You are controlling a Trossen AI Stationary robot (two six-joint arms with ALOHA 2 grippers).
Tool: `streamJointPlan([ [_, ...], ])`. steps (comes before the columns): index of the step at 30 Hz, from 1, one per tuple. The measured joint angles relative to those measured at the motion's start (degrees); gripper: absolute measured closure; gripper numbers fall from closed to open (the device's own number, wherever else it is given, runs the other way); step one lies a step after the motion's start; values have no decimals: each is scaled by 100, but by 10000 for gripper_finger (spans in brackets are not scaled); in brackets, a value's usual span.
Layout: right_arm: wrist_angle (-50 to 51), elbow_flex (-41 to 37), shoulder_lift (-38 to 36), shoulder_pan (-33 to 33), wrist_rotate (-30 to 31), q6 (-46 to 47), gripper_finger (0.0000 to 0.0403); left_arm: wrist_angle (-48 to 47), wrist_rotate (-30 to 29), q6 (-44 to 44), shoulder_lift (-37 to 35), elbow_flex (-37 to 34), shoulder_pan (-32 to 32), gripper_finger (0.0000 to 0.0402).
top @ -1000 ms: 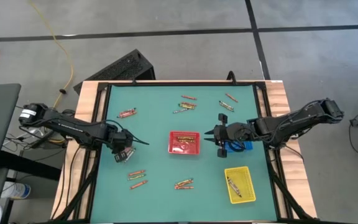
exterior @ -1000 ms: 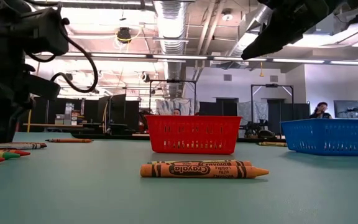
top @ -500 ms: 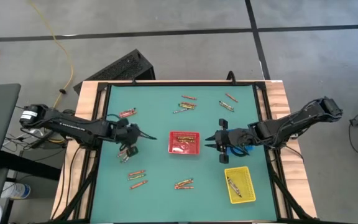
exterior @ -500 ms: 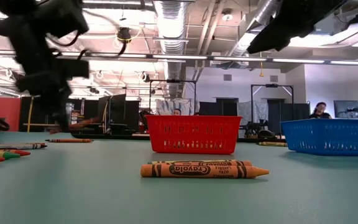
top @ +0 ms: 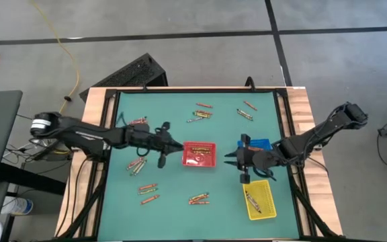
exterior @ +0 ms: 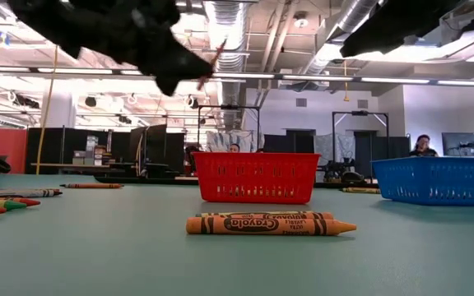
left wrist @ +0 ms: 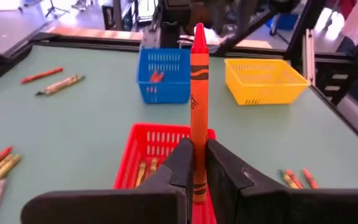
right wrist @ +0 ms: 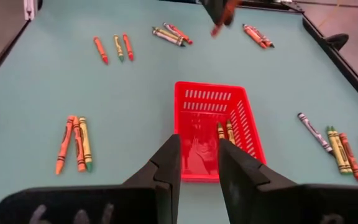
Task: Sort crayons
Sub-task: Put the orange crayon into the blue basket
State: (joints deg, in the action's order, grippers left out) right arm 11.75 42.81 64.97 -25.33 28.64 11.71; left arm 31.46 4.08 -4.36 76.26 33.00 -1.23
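I see the left gripper (left wrist: 194, 163) clenched on a slim orange-red crayon (left wrist: 197, 93) with a paper wrapper, held beside the slotted red plastic tray (top: 199, 154) at mid-bench. The right gripper (right wrist: 197, 163) hovers near the yellow tray (top: 260, 199), fingers parted, empty.

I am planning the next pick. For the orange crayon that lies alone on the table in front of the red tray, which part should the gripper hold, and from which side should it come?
Grip the orange crayon at the middle of its paper-wrapped barrel, coming straight down from above with the fingers across its width. It lies flat on the table, so only its long sides are free; the tapered tip would probably slip.
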Motion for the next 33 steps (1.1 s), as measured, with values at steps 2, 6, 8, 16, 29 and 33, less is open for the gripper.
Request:
streamJointPlan([
  [2, -12, 0, 0, -21, -2, -71, 304, 161, 67, 45, 606, 328, 0, 384],
  [6, 14, 0, -21, -72, 56, -261, 304, 170, 491, 738, 1746, 1393, -2, 384],
  [8, 179, 0, -136, -179, 254, -206, 305, 10, 681, 1285, 2235, 2018, -39, 384],
  [16, 1244, -2, -788, -1071, 1386, 325, 306, -389, 1290, 1347, 4115, 4359, -413, 384],
  [29, 2861, 0, -1630, -2061, 2235, 859, 306, -1358, 1715, 841, 6319, 7627, -599, 384],
  [33, 3371, 0, -1836, -2219, 2359, 1186, 306, -1769, 1713, 822, 6563, 8100, -594, 384],
])
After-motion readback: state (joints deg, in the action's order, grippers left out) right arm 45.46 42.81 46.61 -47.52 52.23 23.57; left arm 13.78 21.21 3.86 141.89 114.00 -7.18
